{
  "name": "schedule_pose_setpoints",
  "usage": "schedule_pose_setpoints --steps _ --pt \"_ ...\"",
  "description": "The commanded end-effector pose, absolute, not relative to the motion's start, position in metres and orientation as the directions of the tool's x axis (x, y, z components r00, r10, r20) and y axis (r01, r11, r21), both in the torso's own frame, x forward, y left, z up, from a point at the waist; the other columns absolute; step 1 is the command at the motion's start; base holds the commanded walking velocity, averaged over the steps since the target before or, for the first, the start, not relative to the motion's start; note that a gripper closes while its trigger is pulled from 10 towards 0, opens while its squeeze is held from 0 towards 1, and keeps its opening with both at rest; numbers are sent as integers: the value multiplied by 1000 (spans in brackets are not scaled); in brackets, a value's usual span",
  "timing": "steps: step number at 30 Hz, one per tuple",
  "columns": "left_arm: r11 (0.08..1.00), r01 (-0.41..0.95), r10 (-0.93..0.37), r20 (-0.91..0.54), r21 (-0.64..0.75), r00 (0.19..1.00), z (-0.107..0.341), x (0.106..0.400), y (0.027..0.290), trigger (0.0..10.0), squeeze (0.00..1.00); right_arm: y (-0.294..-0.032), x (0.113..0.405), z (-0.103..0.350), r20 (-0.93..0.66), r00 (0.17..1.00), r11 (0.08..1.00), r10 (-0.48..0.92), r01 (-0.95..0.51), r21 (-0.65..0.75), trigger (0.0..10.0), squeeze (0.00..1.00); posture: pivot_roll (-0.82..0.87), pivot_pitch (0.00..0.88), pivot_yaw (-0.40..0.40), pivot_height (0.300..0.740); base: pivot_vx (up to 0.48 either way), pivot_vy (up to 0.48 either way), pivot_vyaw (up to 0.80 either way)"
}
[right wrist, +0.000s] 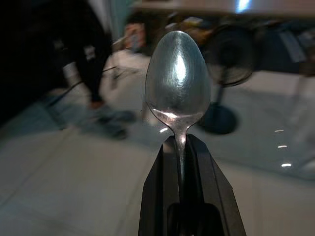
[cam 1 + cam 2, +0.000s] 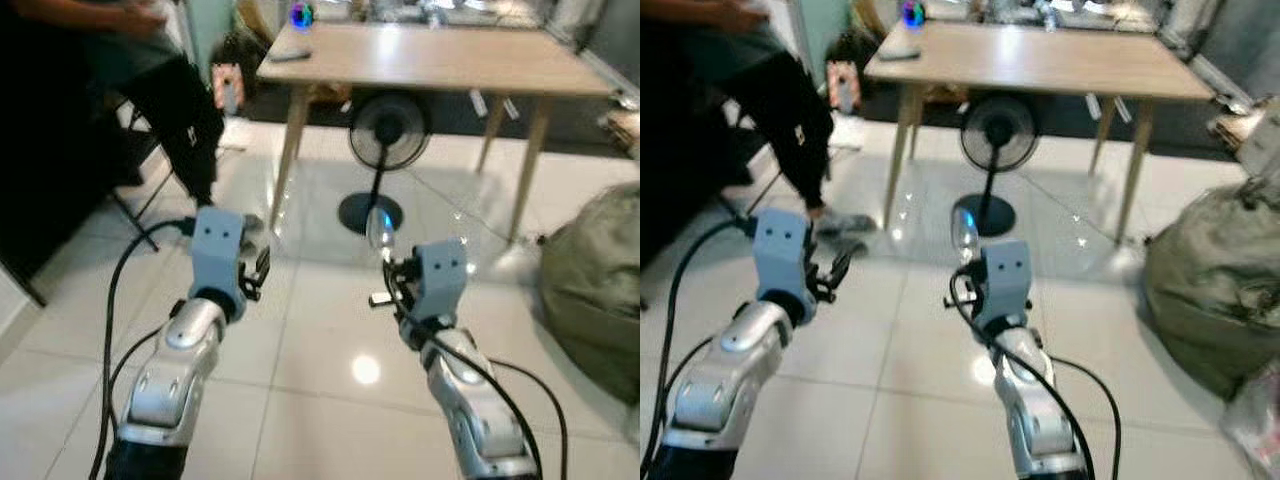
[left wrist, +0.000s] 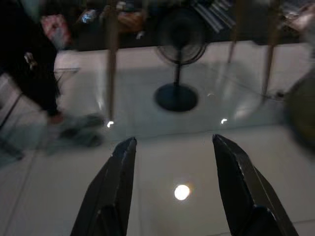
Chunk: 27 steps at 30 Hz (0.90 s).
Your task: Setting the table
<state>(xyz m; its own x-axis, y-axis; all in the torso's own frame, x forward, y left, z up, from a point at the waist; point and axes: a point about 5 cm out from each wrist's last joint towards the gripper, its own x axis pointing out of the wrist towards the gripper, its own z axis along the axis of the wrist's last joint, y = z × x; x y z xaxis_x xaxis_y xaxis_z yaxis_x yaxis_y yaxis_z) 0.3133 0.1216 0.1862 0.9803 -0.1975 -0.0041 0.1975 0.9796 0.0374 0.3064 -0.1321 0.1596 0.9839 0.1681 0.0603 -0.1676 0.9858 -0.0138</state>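
shiny metal spoon, glossy tiled floor

Fan and person's legs flank open floor.

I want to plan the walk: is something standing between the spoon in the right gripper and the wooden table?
The right gripper holds the spoon. Open tiled floor leads to the wooden table. A standing fan sits under the table's near edge; a person's leg is left of it.

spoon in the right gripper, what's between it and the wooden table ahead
In the left eye view, the spoon held by the right gripper has glossy tiled floor ahead, then a black standing fan under the wooden table.
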Motion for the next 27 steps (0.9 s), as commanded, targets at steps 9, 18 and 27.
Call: schedule_pose_setpoints --steps 9,18,27 --pt "991 80 -85 46 109 995 191 314 141 10000 0 -123 308 175 195 967 979 164 -185 91 10000 0 13 0 80 740 0 0 -750" --pt "992 -83 65 166 100 984 212 318 171 10000 0 -102 309 185 255 931 950 262 -295 98 10000 0 33 0 81 740 147 0 0" --pt "992 -86 70 168 93 983 210 319 170 10000 0 -102 312 184 265 928 950 263 -298 99 10000 0 34 0 73 740 480 0 0"
